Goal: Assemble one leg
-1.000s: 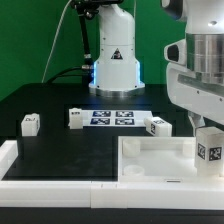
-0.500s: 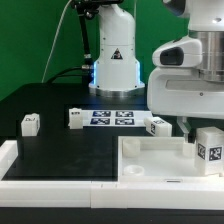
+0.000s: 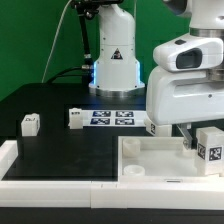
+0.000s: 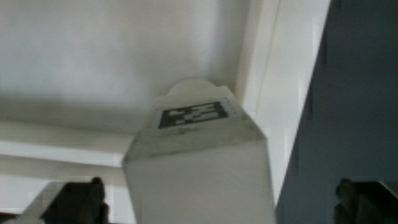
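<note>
One white leg [image 3: 210, 150] with a black-and-white tag stands upright at the corner of the large white panel [image 3: 150, 156] on the exterior view's right. In the wrist view this leg [image 4: 199, 150] rises between my two dark fingertips [image 4: 80, 200], with a gap showing on each side. My gripper [image 3: 198, 139] is low over that corner, open and straddling the leg [image 4: 217, 205]. Three more legs lie on the black table: one at the far left [image 3: 31, 124], one by the marker board [image 3: 76, 118], and one partly behind my arm [image 3: 160, 126].
The marker board [image 3: 112, 118] lies at the table's middle. A raised white rim [image 3: 60, 168] runs along the front and left edges. The arm's base [image 3: 114, 60] stands at the back. My arm's bulky white body hides part of the leg behind the panel.
My arm has turned at the wrist, and more of its body now shows. The leg in the panel corner has stayed in place.
</note>
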Robot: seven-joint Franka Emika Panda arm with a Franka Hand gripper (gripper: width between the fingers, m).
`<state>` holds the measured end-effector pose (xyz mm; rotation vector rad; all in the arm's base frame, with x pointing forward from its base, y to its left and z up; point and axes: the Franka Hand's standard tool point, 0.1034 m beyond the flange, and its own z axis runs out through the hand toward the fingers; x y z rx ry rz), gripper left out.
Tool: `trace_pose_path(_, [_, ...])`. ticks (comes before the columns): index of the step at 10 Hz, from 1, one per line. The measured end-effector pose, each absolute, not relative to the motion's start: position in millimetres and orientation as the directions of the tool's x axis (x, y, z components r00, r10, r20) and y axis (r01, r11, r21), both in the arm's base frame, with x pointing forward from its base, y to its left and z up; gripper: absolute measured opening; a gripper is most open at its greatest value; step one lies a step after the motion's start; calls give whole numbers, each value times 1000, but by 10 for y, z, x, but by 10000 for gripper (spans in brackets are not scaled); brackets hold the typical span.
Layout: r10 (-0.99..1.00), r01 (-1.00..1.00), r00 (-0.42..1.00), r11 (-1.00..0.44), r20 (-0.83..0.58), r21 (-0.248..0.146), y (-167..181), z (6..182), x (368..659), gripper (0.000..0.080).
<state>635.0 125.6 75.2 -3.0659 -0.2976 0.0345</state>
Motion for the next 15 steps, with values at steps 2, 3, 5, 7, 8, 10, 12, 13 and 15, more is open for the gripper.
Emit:
trace_pose_path(2, [236, 235, 972, -970, -14, -63, 1252, 752, 6351, 649])
trace_pose_path(3, [236, 235, 972, -970, -14, -63, 1251, 752, 6351, 522])
trace_pose_path(5, [236, 235, 972, -970, -14, -61, 1240, 752, 6354, 291])
trace_pose_path(7, [235, 234, 972, -970, -14, -61, 1228, 750, 6355, 291])
trace_pose_path(8, [234, 233, 972, -971, -14, -61, 1227, 750, 6355, 291])
trace_pose_path(10, [91, 90, 996, -994, -16, -62, 1219, 771, 6346, 291])
trace_pose_path(12, [-212, -214, 977, -975, -37, -59, 1187, 774, 6338, 291])
trace_pose_path(13, [-342, -345, 938, -937, -47, -57, 1176, 774, 6340, 291])
trace_pose_path(15, [-596, -599, 801, -800, -66, -47, 1161, 757, 6328, 291])
